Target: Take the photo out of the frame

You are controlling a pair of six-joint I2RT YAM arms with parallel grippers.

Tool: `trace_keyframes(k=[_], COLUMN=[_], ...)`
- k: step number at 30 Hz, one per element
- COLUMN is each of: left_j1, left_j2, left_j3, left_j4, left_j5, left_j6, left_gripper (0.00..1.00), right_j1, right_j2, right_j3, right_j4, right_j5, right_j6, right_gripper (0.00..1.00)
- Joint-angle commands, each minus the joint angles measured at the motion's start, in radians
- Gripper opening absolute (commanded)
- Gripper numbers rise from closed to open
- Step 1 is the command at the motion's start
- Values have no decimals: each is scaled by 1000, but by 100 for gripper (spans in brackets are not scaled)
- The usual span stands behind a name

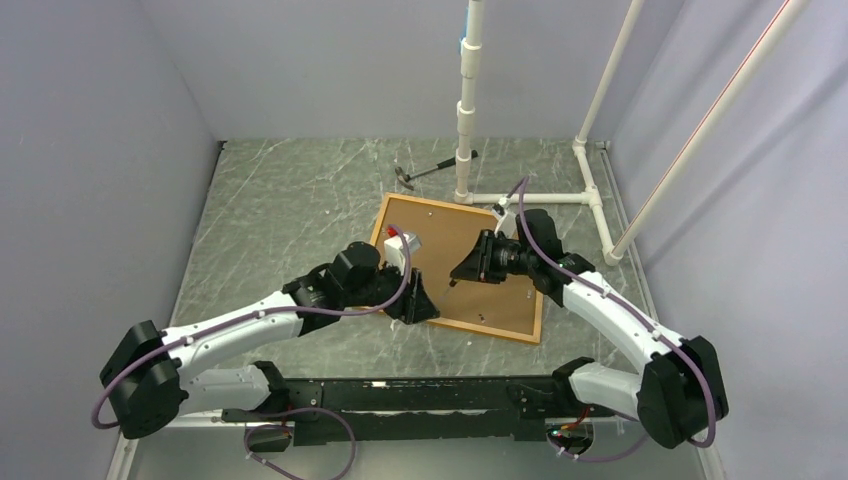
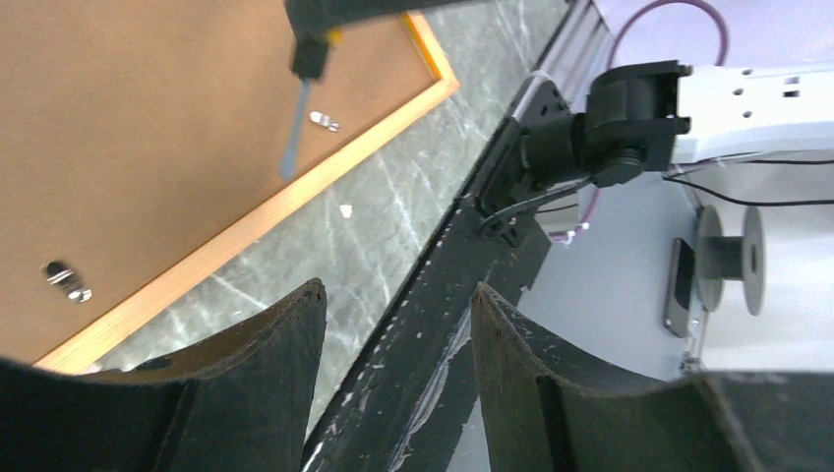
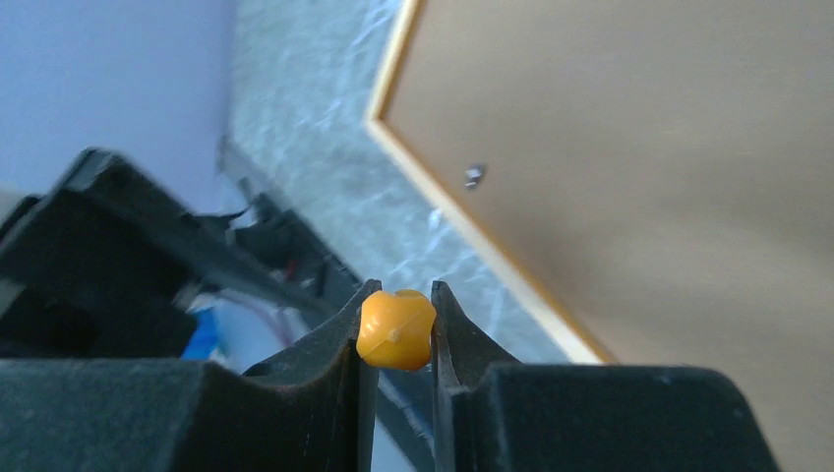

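**Hidden or unclear:** the printed face of the photo (image 1: 445,232) is turned down; only its plain brown board back shows. The screwdriver (image 3: 395,332) is mostly covered from above, and whether its tip touches the board cannot be told.

**Left gripper (image 2: 393,295):** black, released, fingers spread with nothing between them. It sits by the near left edge of the frame (image 2: 246,226).

**Right gripper (image 3: 401,295):** clenched on the screwdriver's orange knobbed handle, above the middle of the board.

**Frame:** thin orange rectangular border, lying flat on the bench (image 1: 290,210) with the photo seated inside it.

**Clips (image 2: 67,280):** small, shiny metal, on the board near the border.

**Bench:** grey-green, marbled.

**Far side:** a hammer (image 1: 430,172) and a stand of white pipes (image 1: 465,110).
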Motion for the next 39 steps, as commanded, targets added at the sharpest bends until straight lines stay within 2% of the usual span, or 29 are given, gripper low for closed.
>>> trace_keyframes(k=[1,6,11,16,23,24,26,27,30,31,33,36,39], left_j1=[7,7,7,7,7,6,9,12,44,60,97,181,297], left_j2=[-41,-44,-53,-51,-38,-41,-46,-48,-55,-60,-78,-113,-160], left_j3=[41,62,92,109,93,91,90,90,85,79,61,18,-27], left_j4=[-197,-237,-256,-280,-260,-261,-270,-283,-324,-338,-376,-468,-591], left_j5=[-121,-117,-138,-142,-121,-127,-161,-188,-239,-257,-302,-358,-450], left_j6=[83,101,102,108,98,96,98,92,43,20,-35,-132,-274], left_gripper=[60,57,49,46,25,19,0,0,0,0,0,0,0], right_j1=[23,74,145,190,227,231,234,234,221,212,182,117,97], right_j2=[25,61,99,129,165,170,180,183,165,155,133,101,79], right_j3=[-14,-48,-4,10,18,19,27,40,122,151,206,261,279], right_j4=[294,454,400,410,467,473,458,417,150,67,-78,-236,-307], right_j5=[-286,-330,-304,-306,-304,-304,-297,-273,-80,-6,160,396,510], right_j6=[152,249,202,204,235,240,230,208,90,53,8,-26,-70], right_gripper=[0,0,0,0,0,0,0,3,49,61,78,89,90])
